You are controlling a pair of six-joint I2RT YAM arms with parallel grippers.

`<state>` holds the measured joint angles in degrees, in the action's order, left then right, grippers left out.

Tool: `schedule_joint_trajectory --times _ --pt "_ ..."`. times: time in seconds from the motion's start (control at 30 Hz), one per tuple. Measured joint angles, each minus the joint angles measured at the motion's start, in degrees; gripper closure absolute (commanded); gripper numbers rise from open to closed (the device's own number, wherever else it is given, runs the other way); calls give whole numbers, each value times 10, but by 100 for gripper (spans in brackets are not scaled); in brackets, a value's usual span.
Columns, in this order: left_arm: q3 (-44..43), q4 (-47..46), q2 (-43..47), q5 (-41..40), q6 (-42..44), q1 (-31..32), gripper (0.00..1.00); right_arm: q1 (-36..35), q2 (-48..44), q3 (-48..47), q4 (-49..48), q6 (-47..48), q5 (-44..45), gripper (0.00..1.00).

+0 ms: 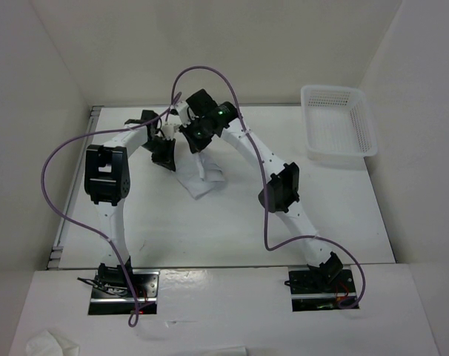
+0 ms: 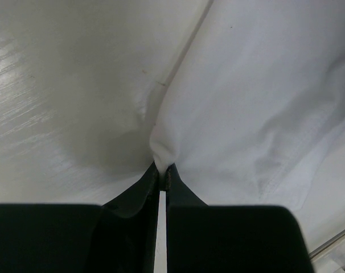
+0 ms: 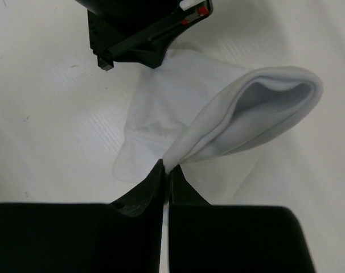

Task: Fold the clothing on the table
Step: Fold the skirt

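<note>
Pinching clothing (image 1: 202, 178) edges, left jaws and right jaws both clamped; basket (image 1: 338, 122) well apart.

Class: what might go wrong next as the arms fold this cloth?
1. The left gripper pinches only a small tuck of the clothing; it may slip free.
2. The right gripper sits close beside the left one; they could collide.
3. The purple cable loops above both wrists and might snag.

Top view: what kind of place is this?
Probably a lab robot test cell, not a home: a bare white table boxed in by plain white walls, a left arm and right arm bolted at its near edge with loose purple cables, and one plastic basket.
</note>
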<state>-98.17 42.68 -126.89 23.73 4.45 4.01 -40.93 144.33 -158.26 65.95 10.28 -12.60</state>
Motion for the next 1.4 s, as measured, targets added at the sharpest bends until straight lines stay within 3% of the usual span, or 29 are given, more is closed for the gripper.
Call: schedule_joint_trajectory --times 0.1,0.13,0.17,0.23,0.33,0.5,0.53,0.67,0.8,0.93,1.07,1.17,1.27,1.4 --pt "1 2 0 3 -2 -1 100 -7 16 -8 1 0 -13 98" --pt "1 3 0 4 -2 -2 100 -10 22 -10 1 0 -16 91" --pt "1 5 0 5 -2 -2 100 -13 27 -12 1 0 -19 81" --pt "2 7 0 7 -2 -3 100 -21 37 -20 1 2 -30 48" --pt "2 7 0 8 -1 -4 94 -37 51 -27 4 7 -46 34" --pt "3 12 0 15 -2 -11 61 -68 60 -27 16 17 -68 30" --pt "3 17 1 18 0 -15 50 -70 60 -27 18 18 -69 29" --pt "-17 55 5 21 6 -42 31 -81 52 -11 22 27 -65 29" --pt "-85 104 10 38 15 -129 19 -80 16 41 28 32 -35 28" --pt "-152 136 56 47 21 -256 10 -79 -72 120 21 35 30 19" --pt "-155 151 172 27 36 -353 1 -66 -227 247 -18 31 128 9" --pt "-98 132 301 12 43 -358 1 -17 -371 372 -76 22 197 4" --pt "-13 110 431 10 41 -335 1 97 -520 517 -144 6 243 3" --pt "93 73 526 -7 20 -329 1 256 -685 724 -222 -23 322 3"
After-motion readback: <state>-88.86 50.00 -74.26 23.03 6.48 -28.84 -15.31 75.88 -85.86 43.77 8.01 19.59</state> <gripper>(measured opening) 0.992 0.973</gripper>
